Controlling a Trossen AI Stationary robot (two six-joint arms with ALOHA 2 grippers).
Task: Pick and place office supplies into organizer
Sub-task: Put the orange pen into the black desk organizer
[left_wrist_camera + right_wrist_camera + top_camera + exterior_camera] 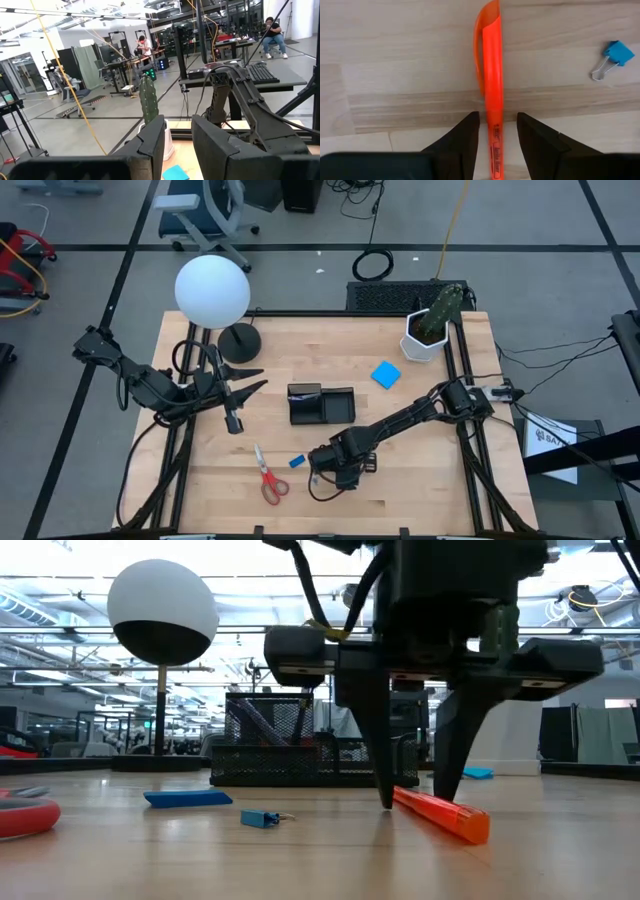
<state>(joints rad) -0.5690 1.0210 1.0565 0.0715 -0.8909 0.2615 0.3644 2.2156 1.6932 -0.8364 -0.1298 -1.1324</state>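
Grasp step: orange pen

Right gripper (497,135), jaws parted, straddles the pen (491,75) on the tabletop (395,60); descend centred, then close squarely. Left gripper (177,145) released, idle.

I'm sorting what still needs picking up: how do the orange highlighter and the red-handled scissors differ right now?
The orange highlighter lies between the open jaws of the right gripper, while the scissors have no gripper near them. The highlighter is one straight orange barrel; the scissors have red loop handles and metal blades. The scissors lie nearer the table's left side, with the highlighter to their right. Both lie flat on the wooden table, outside the black organizer.
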